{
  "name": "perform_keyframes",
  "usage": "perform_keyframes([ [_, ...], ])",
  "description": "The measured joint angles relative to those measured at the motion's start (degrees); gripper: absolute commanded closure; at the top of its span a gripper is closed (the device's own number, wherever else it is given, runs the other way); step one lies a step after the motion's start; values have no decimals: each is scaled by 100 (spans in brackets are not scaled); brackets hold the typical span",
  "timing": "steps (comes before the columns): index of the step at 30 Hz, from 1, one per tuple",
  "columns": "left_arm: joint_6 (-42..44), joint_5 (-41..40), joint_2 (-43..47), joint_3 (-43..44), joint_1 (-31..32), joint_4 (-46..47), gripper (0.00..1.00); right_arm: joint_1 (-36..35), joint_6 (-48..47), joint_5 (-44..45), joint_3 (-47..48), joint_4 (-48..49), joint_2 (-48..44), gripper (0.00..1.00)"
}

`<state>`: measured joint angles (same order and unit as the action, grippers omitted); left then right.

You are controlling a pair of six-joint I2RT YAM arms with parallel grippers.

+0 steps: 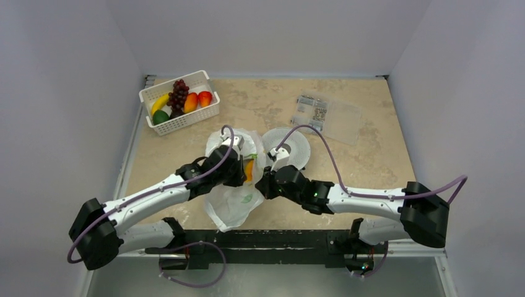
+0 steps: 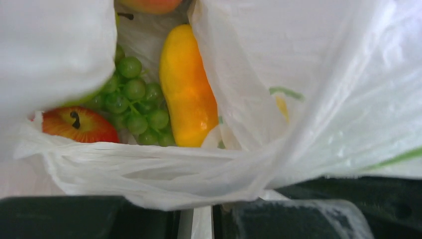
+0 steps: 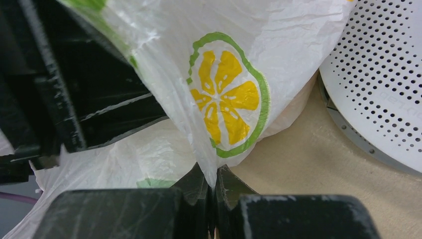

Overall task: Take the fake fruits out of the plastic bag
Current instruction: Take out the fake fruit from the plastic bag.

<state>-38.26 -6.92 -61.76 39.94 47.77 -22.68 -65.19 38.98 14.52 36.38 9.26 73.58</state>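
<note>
Right wrist view best shows the print on the plastic bag point(image 3: 298, 45): one yellow lemon slice ringed in green, no words. Here the right gripper point(image 3: 213, 186) is pinched tight on a fold of the film. Left wrist view looks inside at four fruits: red apple point(image 2: 77, 125), green grape bunch point(image 2: 137, 107), yellow fruit point(image 2: 186, 89) and a reddish one point(image 2: 149, 4) at the far edge. In it the left gripper point(image 2: 196, 219) is part open at the bag's rim. Top view puts the bag near centre; the labels on the clear packet point(image 1: 325, 116), far right, are unreadable.

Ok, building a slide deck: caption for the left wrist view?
Inside the plastic bag: red apple, green grape bunch and a yellow-orange fruit lying side by side.
</note>
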Motion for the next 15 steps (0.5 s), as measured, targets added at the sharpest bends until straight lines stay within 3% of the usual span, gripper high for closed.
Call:
perform_keyframes([
  [4, 74, -149, -741, 291, 0, 326, 92, 2, 0, 0, -2, -74, -50, 100],
  [10, 275, -254, -1751, 621, 0, 623, 49, 2, 4, -9, -133, -114, -295, 100],
  [15, 352, -304, -2081, 730, 0, 708, 27, 2, 44, -35, -376, -111, -553, 100],
])
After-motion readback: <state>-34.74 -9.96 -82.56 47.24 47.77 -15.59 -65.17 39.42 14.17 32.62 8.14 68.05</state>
